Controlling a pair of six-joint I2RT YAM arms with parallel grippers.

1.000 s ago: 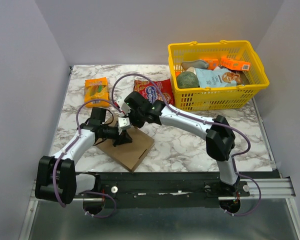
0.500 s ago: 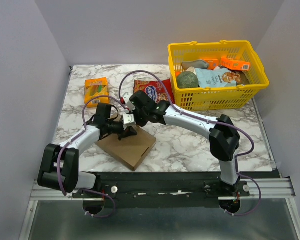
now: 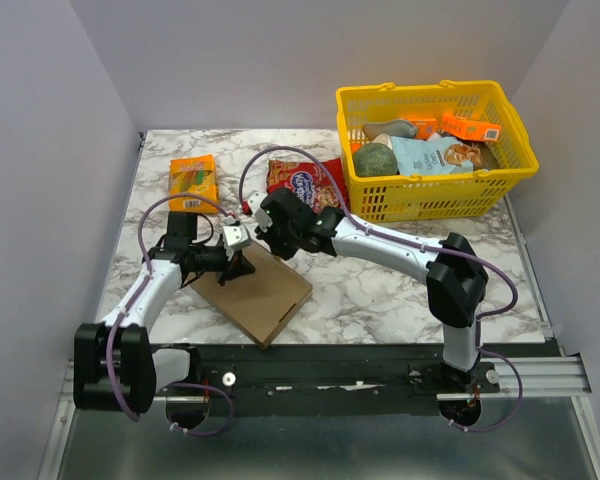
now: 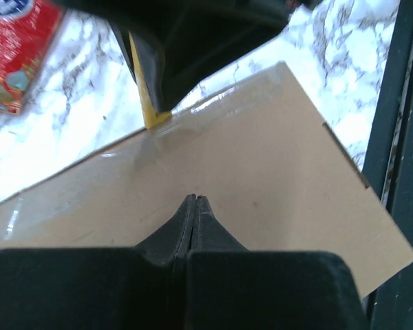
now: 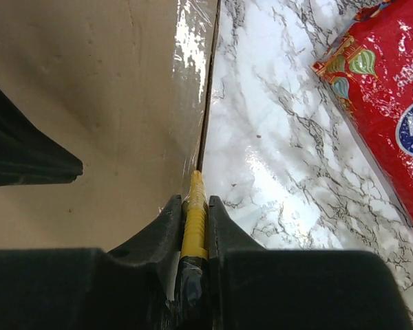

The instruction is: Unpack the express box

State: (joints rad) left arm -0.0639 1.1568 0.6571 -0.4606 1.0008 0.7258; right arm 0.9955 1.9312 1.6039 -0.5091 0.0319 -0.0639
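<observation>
Pressing the left gripper [image 4: 195, 200], just snapped fully closed on nothing, apparently against the top of the express box [image 4: 261, 158], lying flat on the table [image 3: 380, 295] near its front-left. Clamping a yellow cutter [image 5: 195, 220] in the right gripper [image 5: 193, 202], pointing along the taped seam [image 5: 207, 103]. Probably now bracing for slitting the tape.

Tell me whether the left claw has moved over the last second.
Yes. In the top view the left claw has shifted slightly left, away from the yellow basket, and remains over the express box.
</observation>
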